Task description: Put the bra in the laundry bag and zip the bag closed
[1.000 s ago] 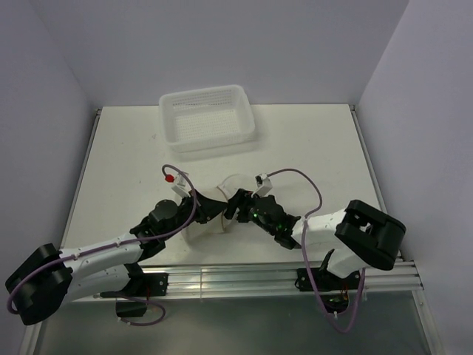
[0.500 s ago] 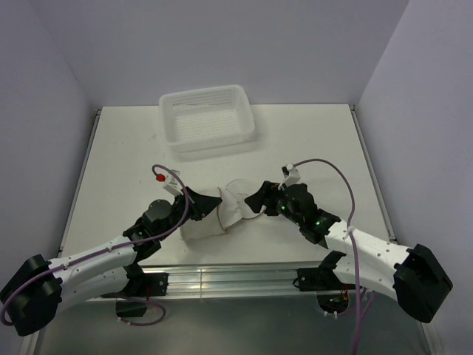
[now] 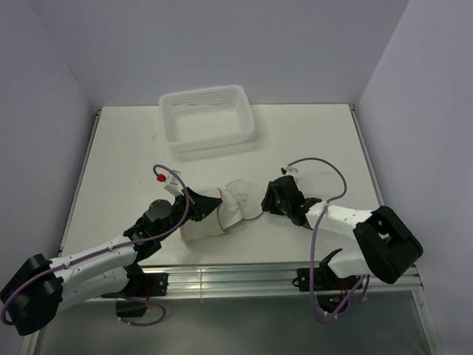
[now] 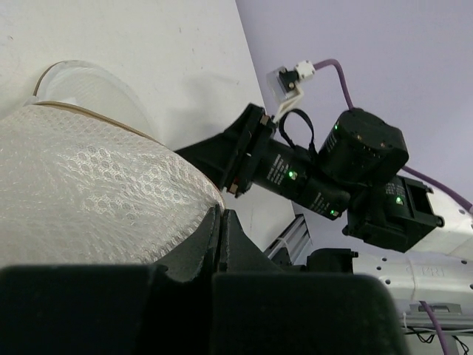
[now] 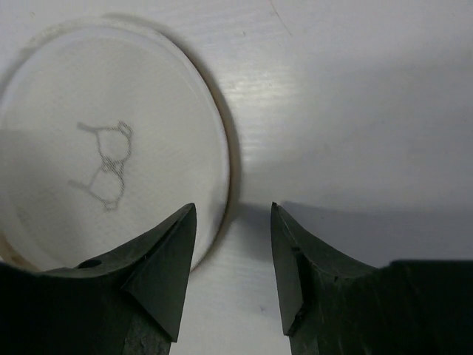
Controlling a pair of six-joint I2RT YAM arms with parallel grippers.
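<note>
One laundry bag (image 3: 222, 211) lies mid-frame on the table (image 3: 310, 140), its two discs splayed apart. We count two grippers. The left gripper (image 3: 194, 205) is clenched on the bag's bulging mesh half (whether the bra sits inside, we cannot tell). The right gripper (image 3: 267, 198) is released, jaws apart over the printed disc's rim. One white basket (image 3: 214, 142) sits upper centre.

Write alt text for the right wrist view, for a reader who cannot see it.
The right gripper, its jaws open with nothing clamped between them, hangs at the right rim of the laundry bag, a round pale mesh disc lying on the white table. A small dark bra drawing marks the disc's face.
</note>
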